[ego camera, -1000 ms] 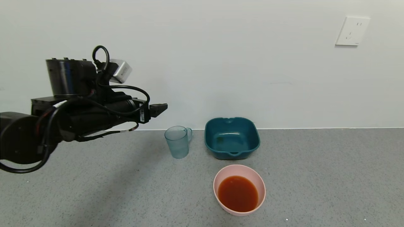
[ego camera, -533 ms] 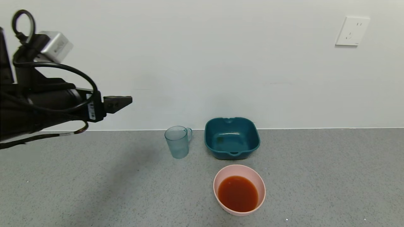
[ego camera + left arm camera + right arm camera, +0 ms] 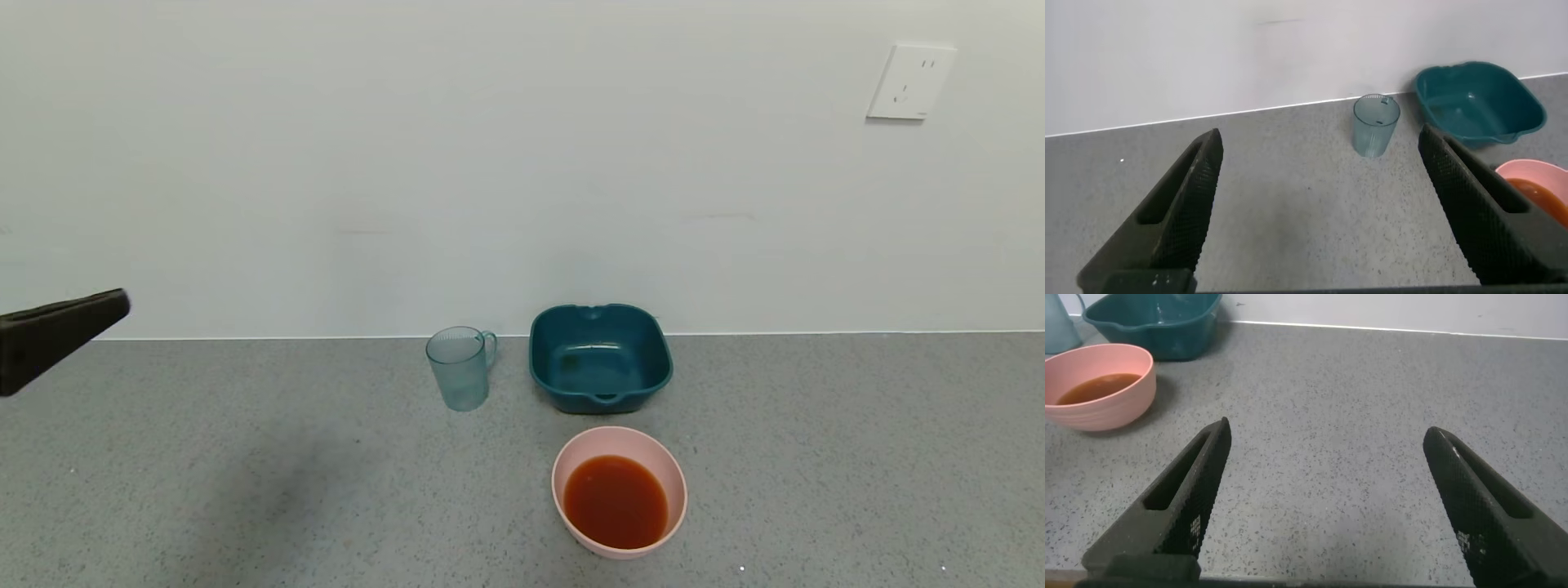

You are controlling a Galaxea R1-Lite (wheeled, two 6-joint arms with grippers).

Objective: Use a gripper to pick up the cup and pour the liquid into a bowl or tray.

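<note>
The translucent blue-grey cup (image 3: 460, 367) stands upright and looks empty on the grey counter near the wall; it also shows in the left wrist view (image 3: 1375, 124). The pale pink bowl (image 3: 571, 454) sits nearer me and holds the orange-red liquid (image 3: 615, 501); both show in the right wrist view, bowl (image 3: 1106, 404) and liquid (image 3: 1098, 386). My left gripper (image 3: 1319, 184) is open and empty, far left of the cup; only one fingertip (image 3: 61, 331) shows at the head view's left edge. My right gripper (image 3: 1327, 478) is open and empty over bare counter, right of the bowl.
A dark teal square basin (image 3: 600, 356) stands right of the cup against the wall, behind the pink bowl. A white wall socket (image 3: 910, 80) is high on the right. The white wall closes off the back of the counter.
My left arm has drawn back to the left and higher, almost out of the head view. Cup, bowl and basin have not moved.
</note>
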